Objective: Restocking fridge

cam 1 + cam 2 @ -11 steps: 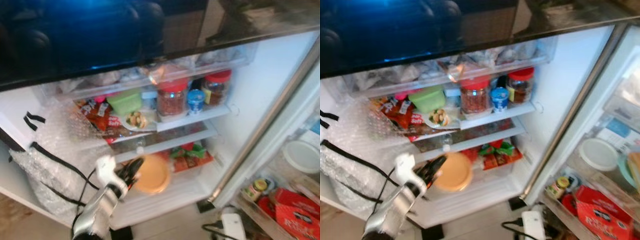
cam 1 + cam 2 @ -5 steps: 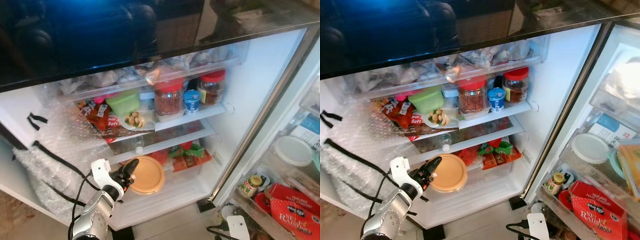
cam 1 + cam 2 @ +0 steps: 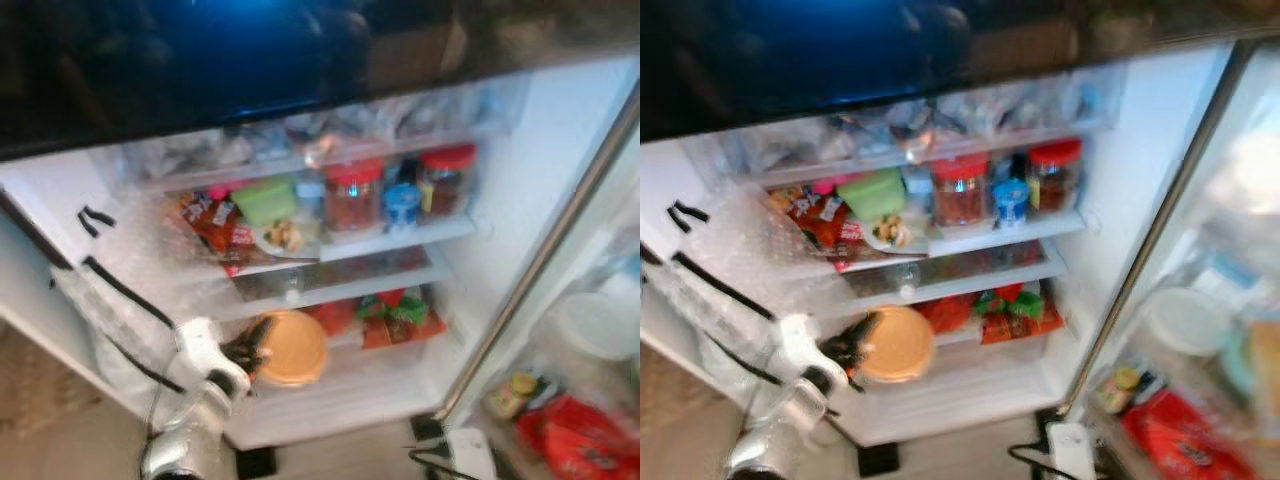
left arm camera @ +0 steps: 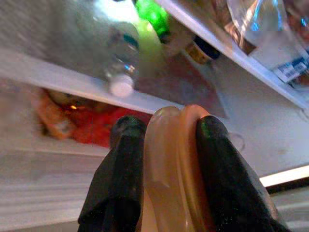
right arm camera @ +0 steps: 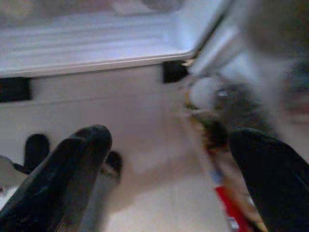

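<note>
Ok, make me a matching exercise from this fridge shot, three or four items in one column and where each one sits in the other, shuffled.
Things:
1. orange container
2. red-lidded jar
3. green tub
4. water bottle

Places:
A. upper shelf, left of the jars
B. pinched by the left gripper
C. lying on its side on the middle shelf
D. upper shelf, beside a blue-lidded cup

Pairs: 1-B, 2-D, 3-A, 4-C

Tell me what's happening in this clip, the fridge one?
The robot stands at an open fridge. Its left gripper is shut on the rim of a round orange lidded container, holding it at the low shelf near the red and green packets. Jars with red lids stand on a shelf above. The right gripper hangs open over the floor.
</note>
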Available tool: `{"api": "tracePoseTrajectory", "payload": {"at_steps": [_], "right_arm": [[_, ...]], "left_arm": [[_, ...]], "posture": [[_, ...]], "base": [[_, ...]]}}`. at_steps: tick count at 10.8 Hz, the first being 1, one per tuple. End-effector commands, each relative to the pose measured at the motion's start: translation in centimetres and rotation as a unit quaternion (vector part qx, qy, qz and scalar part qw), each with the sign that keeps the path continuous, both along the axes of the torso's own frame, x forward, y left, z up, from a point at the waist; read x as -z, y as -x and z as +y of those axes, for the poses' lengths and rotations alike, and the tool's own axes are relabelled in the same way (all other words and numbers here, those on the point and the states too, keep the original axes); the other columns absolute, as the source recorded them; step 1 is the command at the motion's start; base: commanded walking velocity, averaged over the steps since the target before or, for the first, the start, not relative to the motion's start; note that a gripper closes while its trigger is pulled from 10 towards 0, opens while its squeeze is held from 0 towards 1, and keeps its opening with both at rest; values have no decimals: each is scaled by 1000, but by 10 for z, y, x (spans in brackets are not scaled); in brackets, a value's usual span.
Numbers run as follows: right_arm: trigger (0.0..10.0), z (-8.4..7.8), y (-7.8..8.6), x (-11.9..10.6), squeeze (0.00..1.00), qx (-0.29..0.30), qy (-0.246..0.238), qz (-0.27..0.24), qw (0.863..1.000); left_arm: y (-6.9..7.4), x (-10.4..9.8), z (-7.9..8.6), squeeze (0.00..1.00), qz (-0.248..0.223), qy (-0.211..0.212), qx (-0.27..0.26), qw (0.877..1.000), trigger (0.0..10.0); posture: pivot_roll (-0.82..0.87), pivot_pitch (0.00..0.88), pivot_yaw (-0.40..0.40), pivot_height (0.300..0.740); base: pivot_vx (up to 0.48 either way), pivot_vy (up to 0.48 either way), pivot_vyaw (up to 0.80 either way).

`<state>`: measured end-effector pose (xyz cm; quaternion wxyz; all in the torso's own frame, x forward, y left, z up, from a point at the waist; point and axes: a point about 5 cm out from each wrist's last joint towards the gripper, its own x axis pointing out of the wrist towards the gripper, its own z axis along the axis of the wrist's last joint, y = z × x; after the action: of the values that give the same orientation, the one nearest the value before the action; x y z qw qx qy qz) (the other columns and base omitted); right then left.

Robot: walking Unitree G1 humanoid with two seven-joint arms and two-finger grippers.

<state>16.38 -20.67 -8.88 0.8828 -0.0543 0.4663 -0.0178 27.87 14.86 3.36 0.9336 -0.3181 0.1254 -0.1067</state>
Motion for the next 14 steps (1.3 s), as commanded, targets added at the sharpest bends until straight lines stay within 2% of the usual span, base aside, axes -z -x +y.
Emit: {"api": "tracePoseTrajectory", "payload": {"at_steps": [1,6,11,14], "right_arm": [[10000,6,-1,1,0,-2,-10,-1,1000],[10000,6,1,1,0,-19,-15,0,1000],[10000,10,2,2,0,-26,-15,3,1000],[10000,9,3,2,0,-22,-18,5,1000]], "left_arm": [[-1,0,9,0,2,-7,-14,1000,10000],[-3,1,15,0,1,3,-47,999,10000],[-7,-3,10,0,-11,25,-51,998,10000],[-8,-2,12,0,-9,15,-51,999,10000]], "posture": [[-33,36,29,740],[-35,38,28,740],[-39,33,29,740],[-37,31,29,740]], "base": [[0,0,0],[0,0,0],[0,0,0],[0,0,0]]}}
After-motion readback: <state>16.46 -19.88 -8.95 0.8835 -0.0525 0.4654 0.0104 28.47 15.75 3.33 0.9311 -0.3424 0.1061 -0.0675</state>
